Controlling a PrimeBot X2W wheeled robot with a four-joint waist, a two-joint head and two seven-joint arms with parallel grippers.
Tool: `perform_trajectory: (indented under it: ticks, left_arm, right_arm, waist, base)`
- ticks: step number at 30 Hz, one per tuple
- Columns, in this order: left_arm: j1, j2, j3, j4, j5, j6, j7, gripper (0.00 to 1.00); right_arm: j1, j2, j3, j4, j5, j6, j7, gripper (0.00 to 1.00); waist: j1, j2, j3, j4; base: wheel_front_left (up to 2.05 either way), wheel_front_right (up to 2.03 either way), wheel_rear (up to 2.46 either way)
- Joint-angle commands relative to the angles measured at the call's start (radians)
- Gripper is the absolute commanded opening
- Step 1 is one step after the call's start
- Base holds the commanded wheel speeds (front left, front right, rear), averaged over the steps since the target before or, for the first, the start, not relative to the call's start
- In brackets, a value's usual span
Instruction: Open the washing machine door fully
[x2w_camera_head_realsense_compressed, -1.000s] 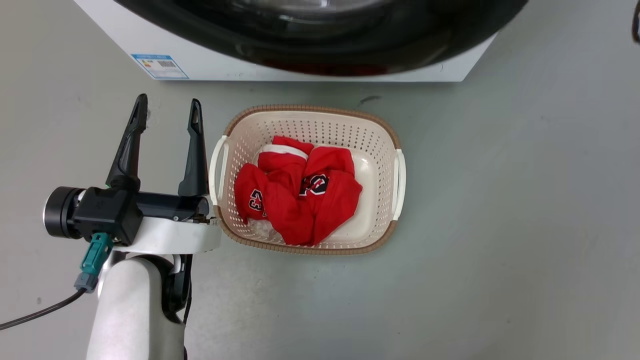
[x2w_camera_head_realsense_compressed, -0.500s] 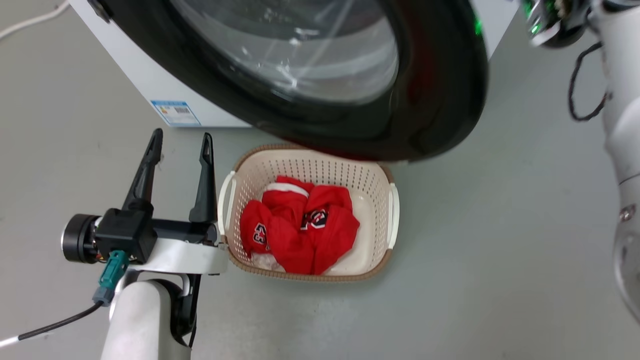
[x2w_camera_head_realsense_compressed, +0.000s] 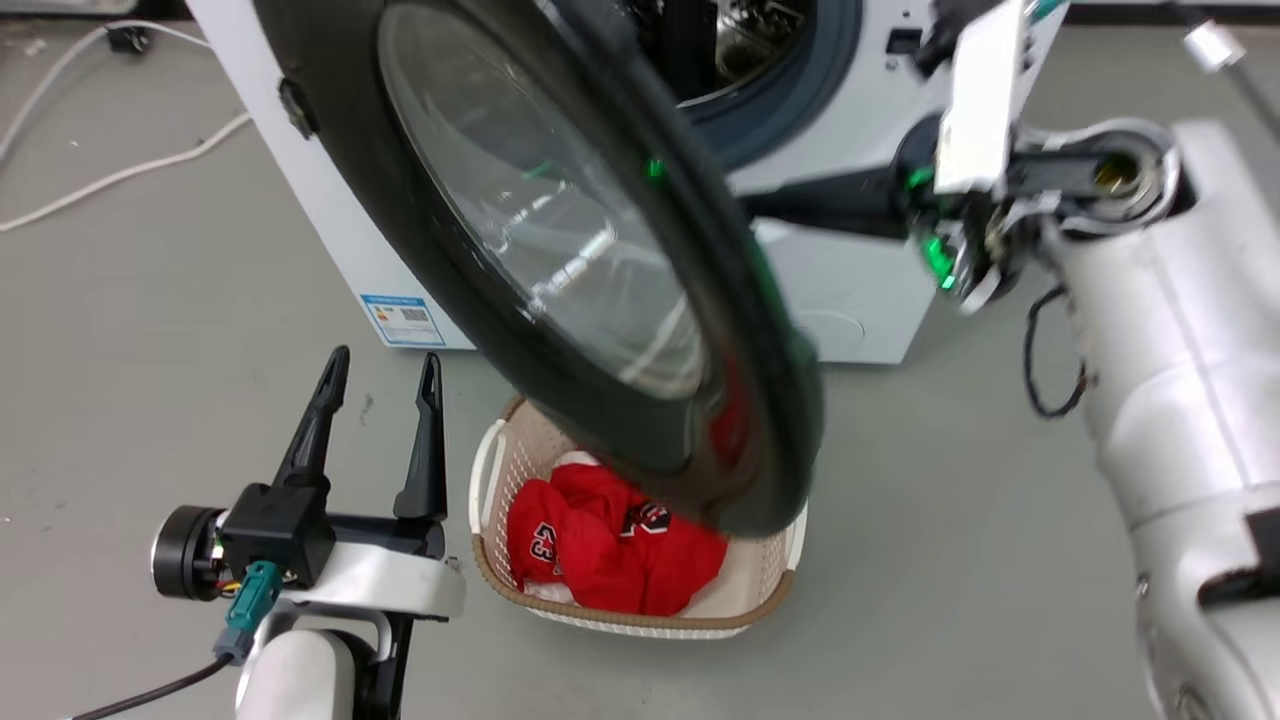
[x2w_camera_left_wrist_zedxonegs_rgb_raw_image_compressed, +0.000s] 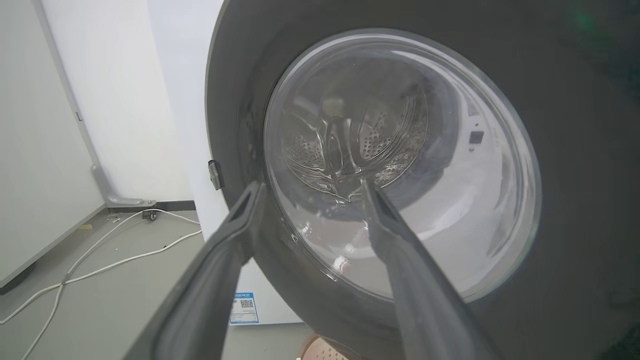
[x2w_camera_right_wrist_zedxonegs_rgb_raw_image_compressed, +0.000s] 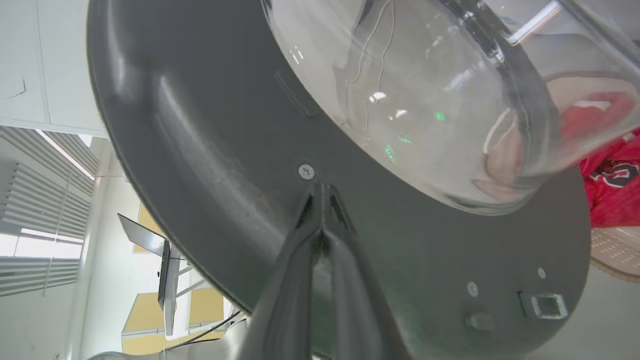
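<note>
We see the glossy black round washing machine door (x2w_camera_head_realsense_compressed: 560, 300), clear glass bulging, hanging half-open above the perforated cream plastic basket (x2w_camera_head_realsense_compressed: 620, 625). Our right gripper (x2w_camera_right_wrist_zedxonegs_rgb_raw_image_compressed: 320, 192), fingers together, sits at its matte grey inside. Our left gripper (x2w_camera_head_realsense_compressed: 385, 356) is splayed.

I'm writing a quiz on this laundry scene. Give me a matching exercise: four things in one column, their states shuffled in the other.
1. washing machine door
2. left gripper
3. right gripper
4. laundry basket

A. shut, tips at the door's inner face
B. below the door, holding a red garment
C. partly open
D. open, beside the basket

Pairs: 1-C, 2-D, 3-A, 4-B
</note>
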Motion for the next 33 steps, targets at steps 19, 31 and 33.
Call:
perform_trajectory:
  ticks: [19, 31, 33]
  left_arm:
    - [0.055, -0.001, -0.020, 0.008, -0.015, 0.011, -0.003, 1.00]
    - [0.072, -0.001, -0.006, 0.011, -0.016, 0.018, -0.003, 1.00]
    - [0.079, -0.001, -0.002, 0.011, -0.014, 0.020, -0.003, 1.00]
  right_arm:
    - [0.205, 0.009, 0.391, -0.195, 0.376, 0.000, -0.178, 0.00]
    - [0.380, 0.002, 0.240, -0.288, 0.420, 0.000, -0.731, 0.00]
    - [0.451, -0.011, 0.199, -0.325, 0.427, 0.000, -0.791, 0.00]
  waist:
    - [0.0001, 0.0000, -0.069, 0.022]
    - [0.0001, 0.0000, -0.088, -0.010]
    - [0.0001, 0.0000, -0.099, -0.015]
  base:
    - [0.00, 0.00, 0.00]
    - [0.00, 0.00, 0.00]
    - [0.00, 0.00, 0.00]
